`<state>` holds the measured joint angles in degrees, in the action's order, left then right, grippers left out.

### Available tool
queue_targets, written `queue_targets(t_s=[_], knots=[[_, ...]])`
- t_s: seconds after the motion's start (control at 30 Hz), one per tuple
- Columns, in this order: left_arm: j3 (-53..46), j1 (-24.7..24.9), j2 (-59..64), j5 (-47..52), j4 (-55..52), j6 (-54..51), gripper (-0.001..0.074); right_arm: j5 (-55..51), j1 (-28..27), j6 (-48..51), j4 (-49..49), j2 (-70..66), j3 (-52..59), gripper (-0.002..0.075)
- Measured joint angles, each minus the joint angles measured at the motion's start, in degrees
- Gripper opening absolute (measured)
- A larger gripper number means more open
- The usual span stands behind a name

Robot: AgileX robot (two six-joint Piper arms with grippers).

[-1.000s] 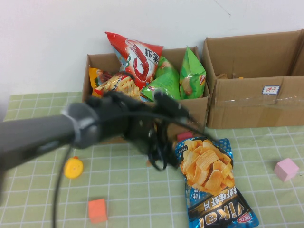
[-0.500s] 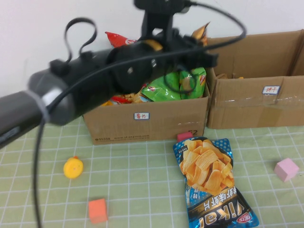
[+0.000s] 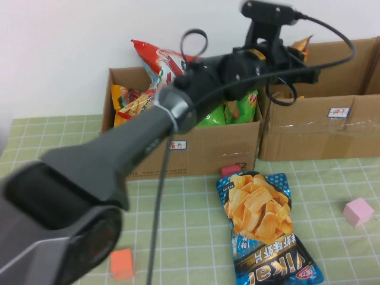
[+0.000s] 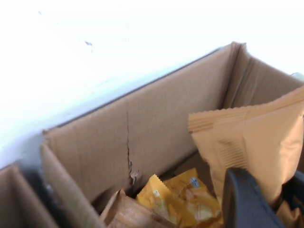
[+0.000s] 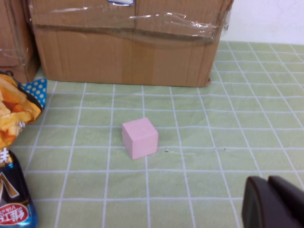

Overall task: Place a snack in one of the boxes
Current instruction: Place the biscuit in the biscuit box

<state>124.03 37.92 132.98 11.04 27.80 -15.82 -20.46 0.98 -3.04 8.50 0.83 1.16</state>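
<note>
**Left arm over taped carton with tan snack packet**

The left gripper (image 3: pixel 297 56) is seen extended above the taped carton (image 3: pixel 320 127), the right-hand of two brown cartons. A tan snack packet (image 4: pixel 259 142) is clamped between its fingers (image 4: pixel 244 199) and hangs over the carton's open interior, where a yellow packet (image 4: pixel 183 199) lies on the bottom. In the high view the packet's crimped corner (image 3: pixel 301 44) shows just beyond the gripper.

Beside the taped carton, on its left, the second carton (image 3: pixel 184 148) is filled with snack bags, a red shrimp-chip bag (image 3: pixel 155 59) among them.

In front of the two cartons, a blue potato-chip bag (image 3: pixel 264 228), a pink cube (image 3: pixel 358 211) and an orange cube (image 3: pixel 122 263) lie on the tabletop (image 3: pixel 178 225).

The right gripper (image 5: pixel 273 204) is held well above the tabletop, near the pink cube, with its fingers pressed together and nothing between them.
</note>
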Motion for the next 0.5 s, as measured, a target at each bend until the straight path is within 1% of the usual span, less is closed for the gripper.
queue_targets(t_s=[0.07,0.23,0.3,0.4,0.5], knots=[[3.9,0.0,3.4,0.6,0.0,0.0,0.0192,0.0,0.0,0.0,0.0,0.0,0.0,-0.0002],[10.2,0.0,9.4,1.3,0.1,0.0,0.0442,0.0,0.0,0.0,0.0,0.0,0.0,-0.0002],[10.9,-0.2,10.0,2.3,0.1,0.0,0.05,0.0,0.0,0.0,0.0,0.0,0.0,-0.0002],[12.3,-1.0,9.7,7.0,0.1,0.0,0.0536,0.0,0.0,0.0,0.0,0.0,0.0,-0.0002],[13.9,-2.4,7.4,19.1,-0.5,-0.1,0.0531,0.0,0.0,0.0,0.0,0.0,0.0,-0.0002]])
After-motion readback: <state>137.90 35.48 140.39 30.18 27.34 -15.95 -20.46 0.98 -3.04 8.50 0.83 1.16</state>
